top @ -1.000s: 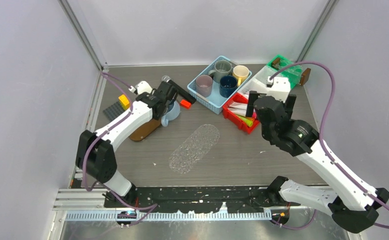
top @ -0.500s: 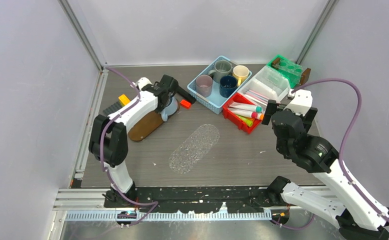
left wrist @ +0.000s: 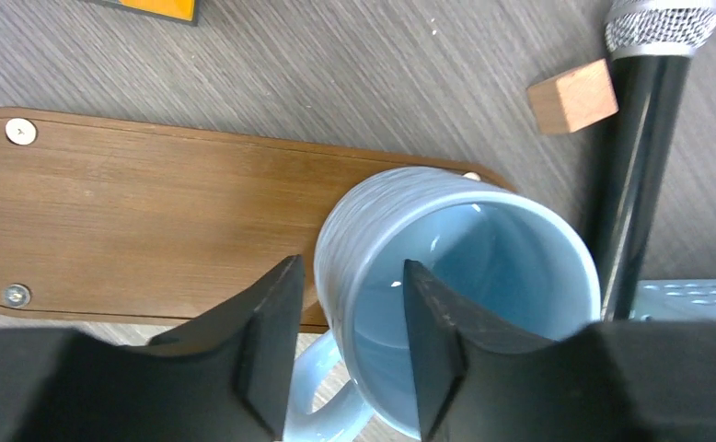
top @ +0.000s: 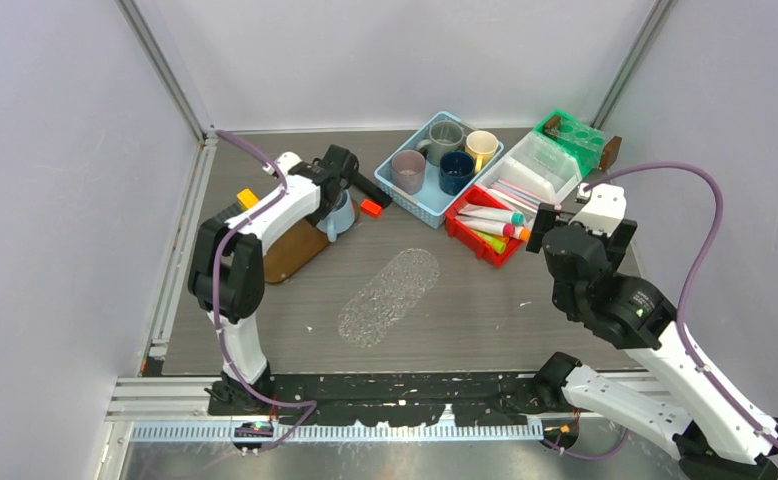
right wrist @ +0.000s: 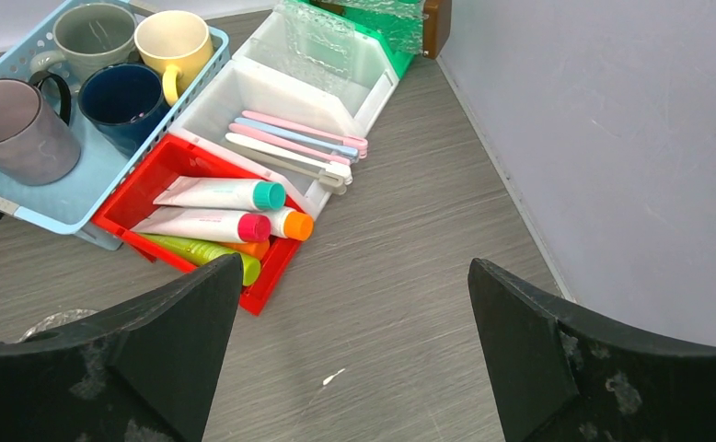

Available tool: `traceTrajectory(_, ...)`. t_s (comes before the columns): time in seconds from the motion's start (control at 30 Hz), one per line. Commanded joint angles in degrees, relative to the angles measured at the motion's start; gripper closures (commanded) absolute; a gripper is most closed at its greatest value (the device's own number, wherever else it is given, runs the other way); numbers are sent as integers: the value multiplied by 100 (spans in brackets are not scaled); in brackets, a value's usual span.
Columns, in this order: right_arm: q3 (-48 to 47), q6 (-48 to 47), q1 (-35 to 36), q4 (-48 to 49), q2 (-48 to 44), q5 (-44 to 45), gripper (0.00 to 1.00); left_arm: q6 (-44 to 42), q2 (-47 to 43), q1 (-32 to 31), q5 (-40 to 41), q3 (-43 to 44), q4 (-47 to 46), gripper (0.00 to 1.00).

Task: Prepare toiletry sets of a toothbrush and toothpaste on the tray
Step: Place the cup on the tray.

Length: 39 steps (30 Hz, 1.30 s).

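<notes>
Right wrist view, risks first. The right gripper (right wrist: pixel 354 276) hangs over bare desk (right wrist: pixel 400 230), jaws wide with nothing between them.

- Just beyond it, the toothpaste tubes (right wrist: pixel 212 224) lie heaped and touching in the red bin (right wrist: pixel 138 189). Jaws this wide could close on two at once, or a fingertip could catch the bin wall. The caps are round, so a pinch there would probably slip.
- Farther on, the toothbrushes (right wrist: pixel 290 138) lie flat and tightly side by side in the white bin (right wrist: pixel 235 101). They are slim and low, so singling one out looks hard.
- On the left side, the left gripper (left wrist: pixel 350 267) has its jaws narrowly parted astride the wall of the light blue mug (left wrist: pixel 483 267), one finger inside and one outside. A sliver of wood shows beside the outer finger, so I judge the wall is not clamped. A sideways pull-out could tip the mug or knock it into the black microphone (left wrist: pixel 640 157) just beside it.
- The mug stands on one end of the wooden tray (left wrist: pixel 133 221) and takes up room there. No set is on the tray yet.

Orientation:
- Tubes: the long axes run roughly across the view, and all caps point to the robot's right.
- Toothbrushes: parallel, with long axes slanting from far-left to near-right. I cannot tell which end is the head.
</notes>
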State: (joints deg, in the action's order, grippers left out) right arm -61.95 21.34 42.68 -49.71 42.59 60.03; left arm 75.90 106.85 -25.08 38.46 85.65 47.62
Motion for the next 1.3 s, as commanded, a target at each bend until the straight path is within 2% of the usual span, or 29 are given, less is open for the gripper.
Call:
traceTrajectory(0.0,12,63,3,226,-90,219,0,37,-113,30,264,233,-20,48)
traceTrajectory(0.13,21,63,-6,225,-92,205,0,-276,-232,30,215,269,3,30)
traceTrajectory(0.23,25,55,-3,228,-100,190,0,-1001,-383,30,250,368,-28,18)
traceTrajectory(0.33,53,36,0,230,-139,143,0,-2261,-571,62,237,426,-286,9)
traceTrajectory(0.47,123,-82,-5,354,-262,-102,0,-4611,-907,119,-164,340,-904,3)
traceTrajectory(0.6,206,-150,0,484,-433,-247,0,-6517,-1120,232,-1176,362,-1143,5)
traceTrajectory(0.7,233,-160,0,505,-510,-274,0,-7441,-1120,375,-2095,521,-933,10)
traceTrajectory(0.87,245,-163,1,507,-464,-396,1,-8175,-782,867,-3566,973,-573,14)
traceTrajectory(0.93,245,-169,-3,501,-458,-411,1,-8359,-568,1017,-4038,1219,-358,19)
traceTrajectory(1.03,253,-183,1,513,-469,-413,1,-8546,-294,1185,-4565,1452,-137,21)
traceTrajectory(1.27,266,-202,3,540,-466,-413,1,-8888,-69,1273,-4816,1295,-281,24)
